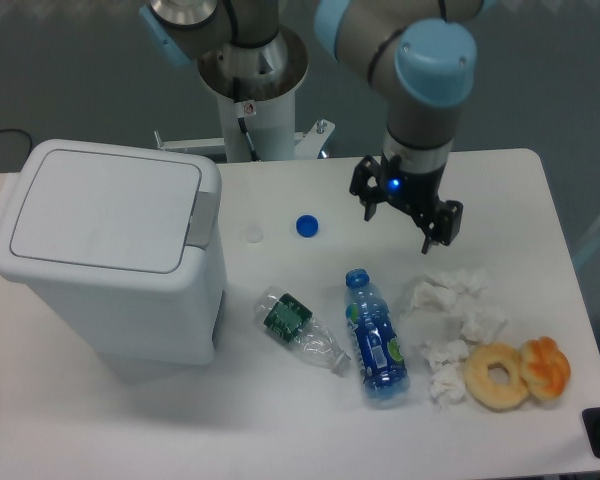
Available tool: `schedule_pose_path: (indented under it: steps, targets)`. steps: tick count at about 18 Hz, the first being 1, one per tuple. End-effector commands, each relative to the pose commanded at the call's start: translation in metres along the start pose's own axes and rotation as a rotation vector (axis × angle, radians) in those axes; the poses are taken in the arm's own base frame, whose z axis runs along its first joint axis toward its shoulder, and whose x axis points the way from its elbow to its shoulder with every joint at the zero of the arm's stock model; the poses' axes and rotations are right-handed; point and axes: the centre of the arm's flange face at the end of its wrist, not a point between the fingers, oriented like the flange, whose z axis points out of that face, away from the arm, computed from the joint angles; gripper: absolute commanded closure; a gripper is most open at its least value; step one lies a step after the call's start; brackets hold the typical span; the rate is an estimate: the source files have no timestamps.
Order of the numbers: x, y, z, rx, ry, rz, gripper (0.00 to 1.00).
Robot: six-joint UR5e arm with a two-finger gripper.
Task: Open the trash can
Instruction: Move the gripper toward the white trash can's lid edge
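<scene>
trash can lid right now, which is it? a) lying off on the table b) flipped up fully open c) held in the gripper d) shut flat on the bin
d: the trash can has its lid lying flat and closed on top, while the gripper hangs over the table to its right, apart from it.

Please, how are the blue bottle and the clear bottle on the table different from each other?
The blue bottle is whole and keeps its round shape, while the clear bottle is crushed and crumpled. The blue bottle has blue plastic and a blue label; the clear bottle is see-through with a dark green label. The blue bottle lies almost straight toward the camera, the clear bottle lies diagonally. Both are plastic and lie on their sides on the white table.
</scene>
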Motion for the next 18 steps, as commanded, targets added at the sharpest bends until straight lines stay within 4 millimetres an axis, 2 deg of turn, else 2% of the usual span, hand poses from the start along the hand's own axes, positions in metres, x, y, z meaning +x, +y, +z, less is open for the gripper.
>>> schedule_pose_path:
  steps: [1, 2, 4, 5, 9, 12, 18]
  targets:
    - [0.009, -0.006, -0.012, 0.021, 0.002, 0.001, 0.0]
    - [0.015, -0.007, -0.021, 0.029, 0.012, -0.011, 0.08]
    - [0.025, -0.019, -0.028, 0.071, 0.061, -0.045, 0.38]
    - [0.028, -0.022, -0.03, 0.095, 0.075, -0.062, 0.49]
    - [0.046, -0.039, -0.042, 0.162, 0.107, -0.153, 0.86]
    - [0.056, -0.056, -0.042, 0.217, 0.157, -0.249, 1.0]
    - [0.07, -0.083, -0.063, 0.297, 0.212, -0.41, 1.0]
